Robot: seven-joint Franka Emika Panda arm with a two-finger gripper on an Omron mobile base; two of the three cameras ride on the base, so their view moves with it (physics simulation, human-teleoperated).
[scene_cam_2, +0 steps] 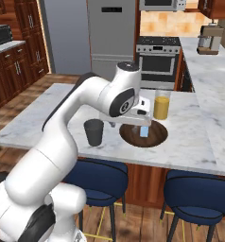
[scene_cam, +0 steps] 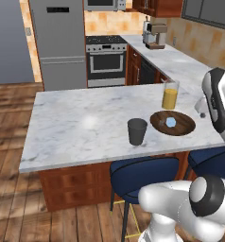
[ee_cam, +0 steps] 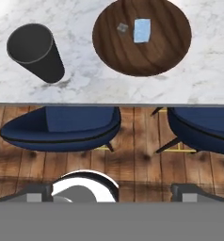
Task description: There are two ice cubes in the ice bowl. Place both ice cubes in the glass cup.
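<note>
my claw [ee_cam: 112,195] hangs spread and empty above the stools. one ice cube [ee_cam: 142,30] shows clearly in the ice bowl [ee_cam: 142,56]; the second is perhaps that small speck, easily missed beside the clear one.

base views: behind arm, facing marble counter [scene_cam: 76,123] | hand view: straight down, counter edge, stools [ee_cam: 62,127]

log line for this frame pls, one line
gripper: open, empty, high over counter edge | bowl: one clear cube, second unclear | cup: upright, left of bowl | step: no cube picked
</note>
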